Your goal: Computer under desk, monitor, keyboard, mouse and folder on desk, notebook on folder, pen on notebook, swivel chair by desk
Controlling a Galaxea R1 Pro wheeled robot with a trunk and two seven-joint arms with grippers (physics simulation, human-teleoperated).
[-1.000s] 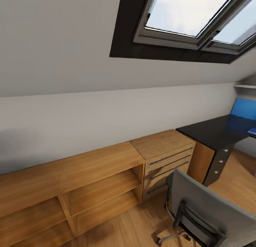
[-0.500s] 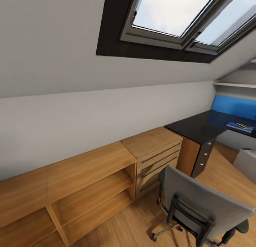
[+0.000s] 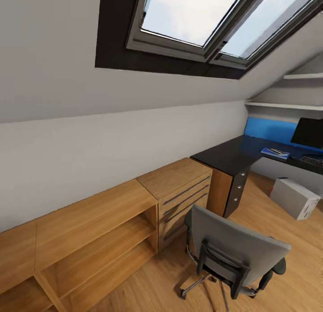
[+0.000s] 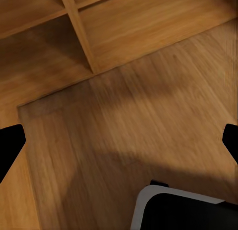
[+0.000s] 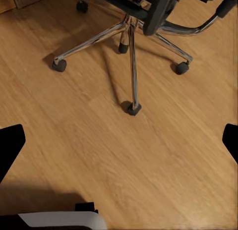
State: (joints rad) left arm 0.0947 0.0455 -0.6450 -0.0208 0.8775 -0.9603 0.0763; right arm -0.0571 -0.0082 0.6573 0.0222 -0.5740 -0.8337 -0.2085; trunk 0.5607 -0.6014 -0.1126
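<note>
The swivel chair [image 3: 235, 251] stands on the wood floor with its grey back toward me, hiding the seat. Its chrome base [image 5: 130, 44] appears in the right wrist view. Beyond it is the desk [image 3: 226, 154] with its black top. On the desk stand the monitor [image 3: 308, 133] and a dark keyboard [image 3: 312, 160]. A flat blue item [image 3: 274, 153] with something thin on it lies near them; I cannot tell what it is. The grey computer [image 3: 294, 198] sits on the floor by the desk. My left gripper [image 4: 119, 143] and right gripper [image 5: 119, 145] hang open over bare floor.
Low light-wood cabinets [image 3: 103, 222] and a drawer chest [image 3: 181, 191] line the wall left of the desk. A sloped ceiling with a skylight [image 3: 197, 20] is above. Shelves [image 3: 287, 106] and a blue panel [image 3: 269, 129] back the desk.
The camera has swung right, so the whole picture has shifted left. The monitor, keyboard and computer have come into view. The chair now sits nearer the middle of the picture.
</note>
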